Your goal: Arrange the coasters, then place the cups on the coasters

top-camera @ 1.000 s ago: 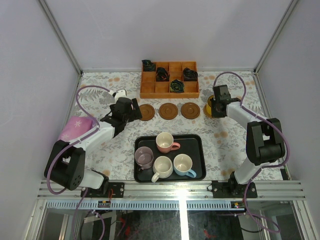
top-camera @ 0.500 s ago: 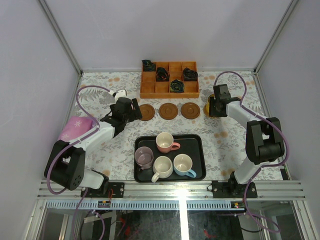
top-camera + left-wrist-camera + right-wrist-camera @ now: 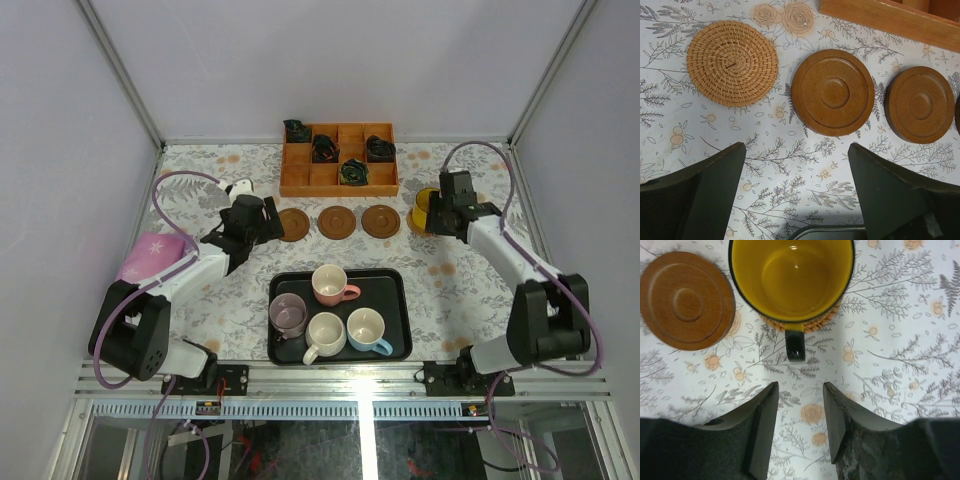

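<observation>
Yellow cup (image 3: 792,275): stands upright on a tan woven coaster (image 3: 810,325) at the right end of the row, with its handle pointing at the right gripper.
Seating: only a sliver of that coaster shows, so I cannot tell whether the cup is centred.
Right gripper (image 3: 800,387): jaws partly apart and holding nothing, just short of the handle. A low swing away could clip the handle and drag the cup off its disc.
Neighbouring brown coaster (image 3: 687,300): lies near the cup, so a shoved cup could ride onto its edge and tilt.
Left gripper (image 3: 796,150): spread wide and empty, above the second woven coaster (image 3: 732,65) and two brown discs (image 3: 832,91). A careless descent could push them out of line.
Tray cups (image 3: 330,285): four sit crowded on the black tray (image 3: 390,280). Fingers closing on one may knock its neighbour.
</observation>
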